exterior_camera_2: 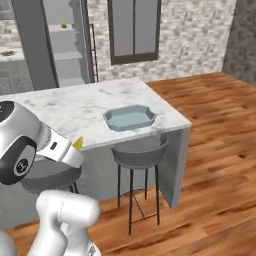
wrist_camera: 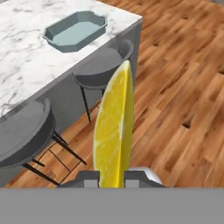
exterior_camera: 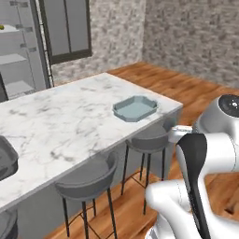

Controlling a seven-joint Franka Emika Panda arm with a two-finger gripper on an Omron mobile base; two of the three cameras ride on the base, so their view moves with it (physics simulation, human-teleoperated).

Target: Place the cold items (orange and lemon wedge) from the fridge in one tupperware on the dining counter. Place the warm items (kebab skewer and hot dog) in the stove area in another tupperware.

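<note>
Left base view: the teal tub (exterior_camera: 135, 108) sits empty near the worktop (exterior_camera: 60, 121) end.

Right base view: the lemon (exterior_camera_2: 78, 144) peeks past the wrist, short of the worktop.

Hand view: the tool (wrist_camera: 112, 176) pinches the lemon upright; carry it over the tub before letting go.

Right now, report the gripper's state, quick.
Gripper: jaws shut on the lemon wedge, held over the wood floor short of the dining counter.
</note>
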